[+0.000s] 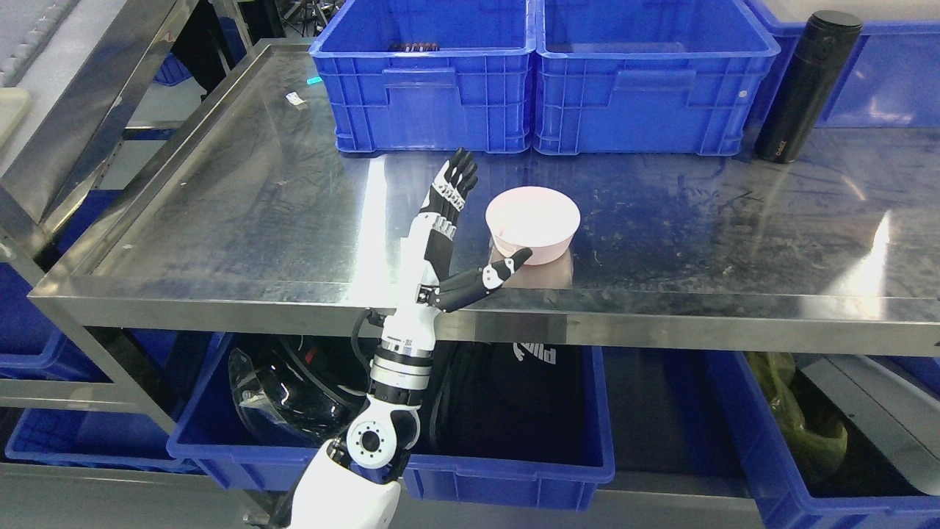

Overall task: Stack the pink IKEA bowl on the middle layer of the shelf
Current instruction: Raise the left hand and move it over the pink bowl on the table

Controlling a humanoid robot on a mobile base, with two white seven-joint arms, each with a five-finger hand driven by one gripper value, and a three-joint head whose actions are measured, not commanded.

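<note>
A pink bowl (533, 222) stands upright on the steel shelf (294, 213), near its front edge. My left hand (470, 220) reaches up from the bottom left of the middle and stands open just left of the bowl. Its four fingers (455, 184) point straight up and away from the bowl, while the thumb (499, 273) stretches out to the right above the shelf, in front of the bowl in the view. Nothing is gripped. The right arm does not show.
Two blue crates (433, 81) (646, 81) stand side by side at the back of the shelf. A tall black flask (806, 84) stands at the back right. Blue bins with dark items (396, 433) sit on the layer below.
</note>
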